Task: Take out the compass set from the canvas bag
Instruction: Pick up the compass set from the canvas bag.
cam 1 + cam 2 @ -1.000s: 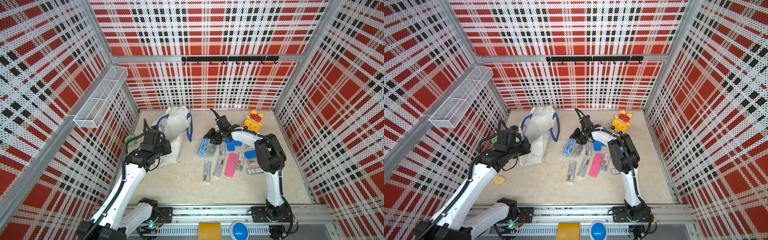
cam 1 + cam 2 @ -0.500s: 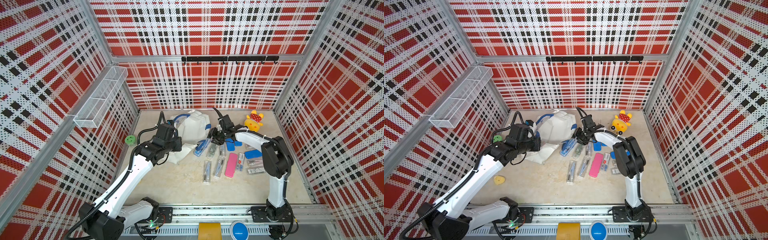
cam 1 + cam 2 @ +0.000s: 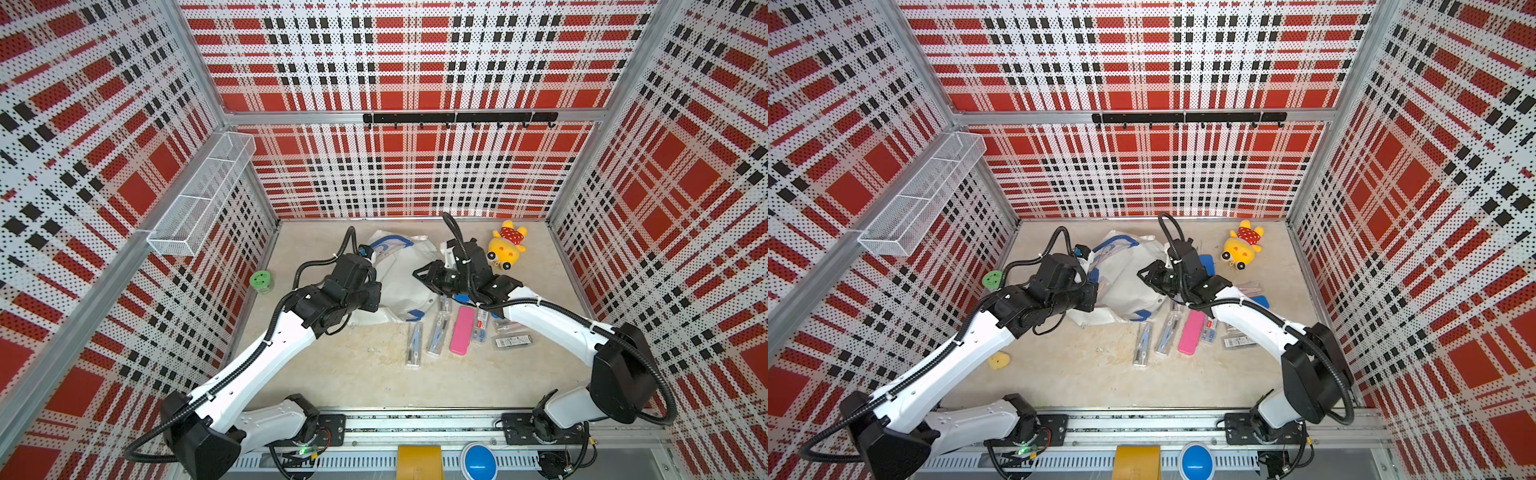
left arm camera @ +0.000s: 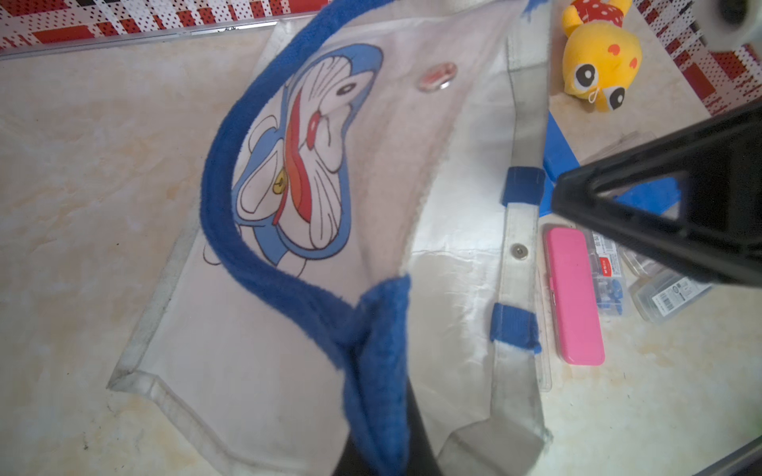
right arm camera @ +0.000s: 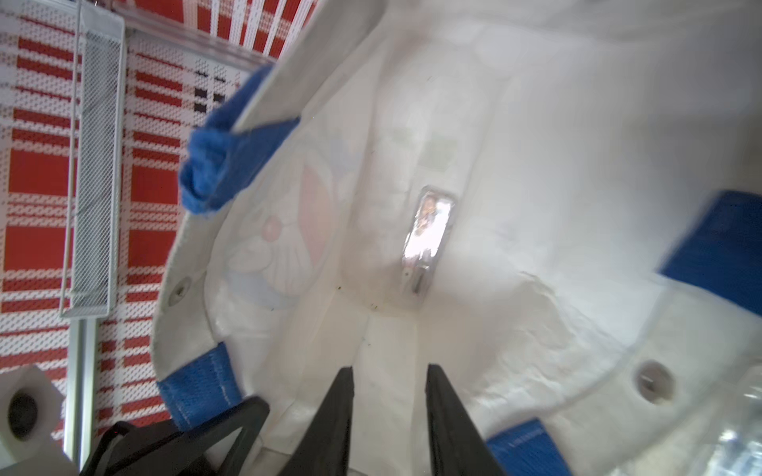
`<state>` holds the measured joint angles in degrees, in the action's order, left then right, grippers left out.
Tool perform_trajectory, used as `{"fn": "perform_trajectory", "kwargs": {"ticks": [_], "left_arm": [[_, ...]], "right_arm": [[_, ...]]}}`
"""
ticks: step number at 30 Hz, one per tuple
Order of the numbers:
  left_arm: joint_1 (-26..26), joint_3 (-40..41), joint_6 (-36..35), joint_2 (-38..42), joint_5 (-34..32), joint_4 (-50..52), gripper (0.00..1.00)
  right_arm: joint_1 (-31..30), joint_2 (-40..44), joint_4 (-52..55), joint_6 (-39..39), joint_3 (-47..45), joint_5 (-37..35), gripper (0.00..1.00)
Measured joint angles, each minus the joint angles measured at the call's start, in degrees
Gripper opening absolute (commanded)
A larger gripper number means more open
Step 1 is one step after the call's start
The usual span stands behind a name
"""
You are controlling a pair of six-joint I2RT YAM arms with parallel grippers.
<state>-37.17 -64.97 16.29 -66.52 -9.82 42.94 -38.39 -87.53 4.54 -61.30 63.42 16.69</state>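
Canvas bag (image 3: pixel 401 278) lies on the table (image 3: pixel 353 374) toward the back, between the two arms, mouth held open. Deep inside it sits a clear case (image 5: pixel 426 241), contents too blurred to tell. Left end effector (image 4: pixel 381 445) is clamped on the bag's blue handle (image 4: pixel 288 284). Right end effector (image 5: pixel 389 395) is at the mouth, jaws slightly apart, empty. Pink case (image 3: pixel 461 331) lies just beside the bag

A robot lab cell: plaid perforated panels (image 3: pixel 415 54) on aluminium framing (image 3: pixel 291 118) enclose arms (image 3: pixel 266 353) on a rail (image 3: pixel 415 422).
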Motion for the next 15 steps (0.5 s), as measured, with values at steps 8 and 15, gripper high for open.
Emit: {"fn": "perform_trajectory", "kwargs": {"ticks": [8, 15], "left_arm": [[-6.34, 0.02, 1.62, -1.03, -6.08, -0.81, 0.00], [-13.25, 2.56, 3.41, -1.20, -12.57, -4.37, 0.00]], "right_arm": [[-5.35, -10.78, -13.75, -10.62, -2.10, 0.61, 0.34], [-7.52, -18.23, -26.10, -19.56, -6.38, -2.49, 0.44]]}}
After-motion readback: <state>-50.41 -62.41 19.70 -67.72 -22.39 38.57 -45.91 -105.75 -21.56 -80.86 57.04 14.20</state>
